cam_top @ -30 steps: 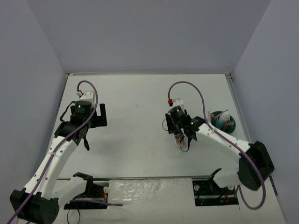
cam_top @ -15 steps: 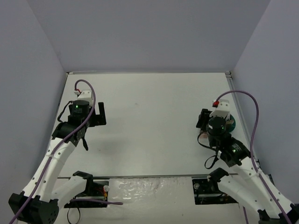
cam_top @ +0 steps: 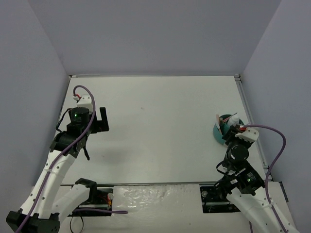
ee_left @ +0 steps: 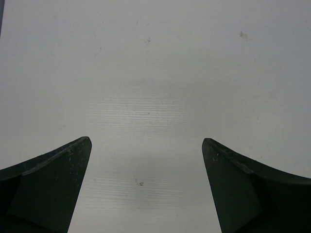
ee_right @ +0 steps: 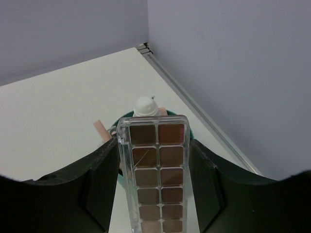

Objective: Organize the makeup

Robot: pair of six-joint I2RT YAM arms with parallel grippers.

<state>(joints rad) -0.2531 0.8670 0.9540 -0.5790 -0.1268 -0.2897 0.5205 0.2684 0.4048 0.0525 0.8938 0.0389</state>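
The right gripper [ee_right: 153, 145] is squeezing a long clear palette of brown squares [ee_right: 156, 179], right above the round teal tub [cam_top: 217, 132] by the right wall, where a small white bottle [ee_right: 146, 106] and a pink stick [ee_right: 101, 130] stand. I think it should go down slowly and straight into a free slot, not bumping the bottle. The left gripper [ee_left: 146, 141] is spread wide, holding nothing
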